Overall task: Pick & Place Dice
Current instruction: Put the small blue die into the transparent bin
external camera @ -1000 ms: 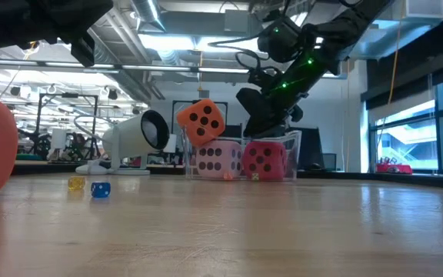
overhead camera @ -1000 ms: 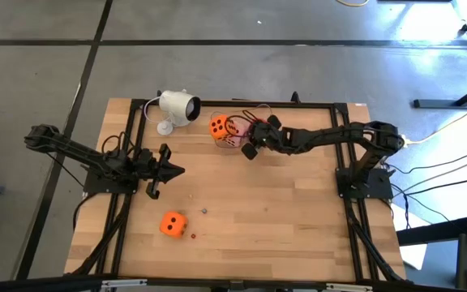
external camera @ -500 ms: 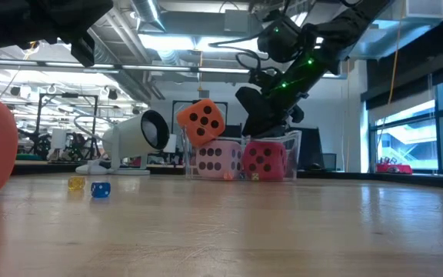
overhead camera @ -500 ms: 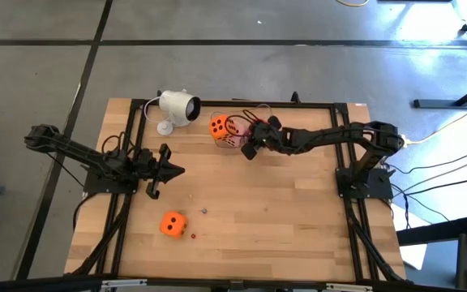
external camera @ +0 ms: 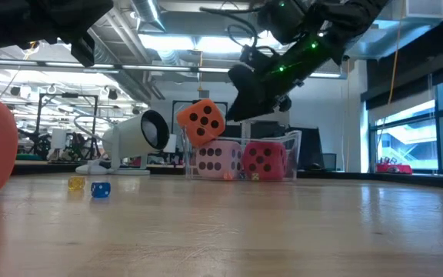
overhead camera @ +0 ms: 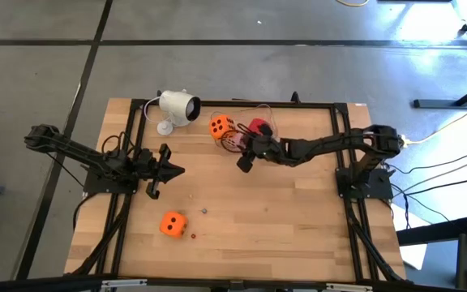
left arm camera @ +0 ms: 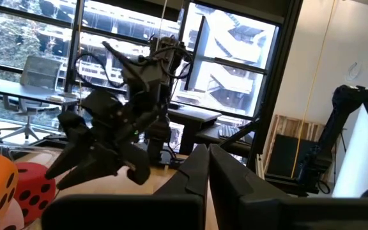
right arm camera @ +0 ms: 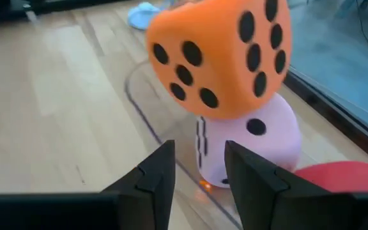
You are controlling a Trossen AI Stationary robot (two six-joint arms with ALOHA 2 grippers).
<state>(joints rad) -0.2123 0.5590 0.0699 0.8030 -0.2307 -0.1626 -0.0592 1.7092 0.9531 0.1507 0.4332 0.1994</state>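
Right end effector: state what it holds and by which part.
Nothing. The right end effector is open and empty, raised near the stacked orange die. The left end effector holds nothing.

The right gripper (overhead camera: pixel 242 161) has been drawn back from the clear container (external camera: pixel 292 143) and raised higher above it. The red die (overhead camera: pixel 257 126) has been uncovered in the high view.

Wood counter (overhead camera: pixel 298 219) under me, black rail frame (overhead camera: pixel 298 104) round its edges. White camera (overhead camera: pixel 178 107) on a small stand near far-left corner, its cable looping behind. Clear plastic bin (external camera: pixel 292 154) at far edge, centre. Tiny blue (external camera: pixel 100 189) & yellow (external camera: pixel 76 184) specks on the counter.
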